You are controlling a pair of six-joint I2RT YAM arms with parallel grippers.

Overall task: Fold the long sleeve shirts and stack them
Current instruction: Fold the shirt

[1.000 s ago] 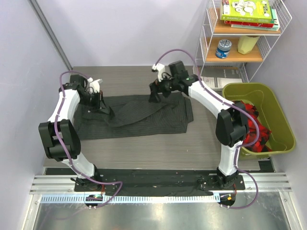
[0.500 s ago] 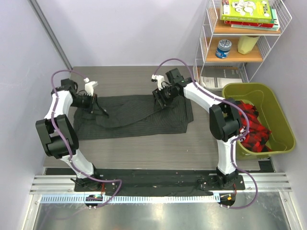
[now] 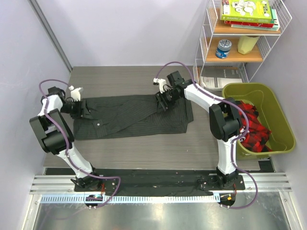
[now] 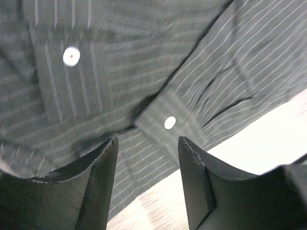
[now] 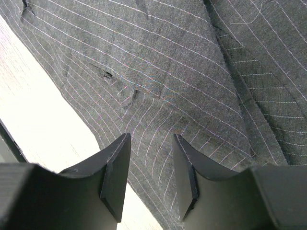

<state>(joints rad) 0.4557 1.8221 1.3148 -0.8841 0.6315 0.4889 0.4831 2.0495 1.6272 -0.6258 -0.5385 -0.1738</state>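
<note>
One long sleeve shirt [image 3: 134, 120], dark with pale pinstripes, lies spread across the table; another, red and black checked, lies in the olive bin. My left gripper [image 3: 84, 111] is at the shirt's left end. In the left wrist view it [image 4: 146, 146] stands open above a buttoned cuff [image 4: 169, 122] and the shirt's edge, with nothing between the fingers. My right gripper [image 3: 162, 102] is down at the shirt's far edge, right of the middle. In the right wrist view its jaws [image 5: 151, 143] stand partly apart over the striped cloth [image 5: 182, 72], next to the cloth's edge and the bare table.
An olive bin [image 3: 280, 115] with red cloth [image 3: 250, 125] in it stands at the right. Behind it is a wire shelf [image 3: 240, 52] with books and a tin. A paper sheet [image 3: 216, 82] lies by the shelf foot.
My left arm has swung out to the left, drawing the sleeve flat, and its gripper has opened and let the cloth go. My right gripper has dropped onto the shirt and narrowed its jaws.
</note>
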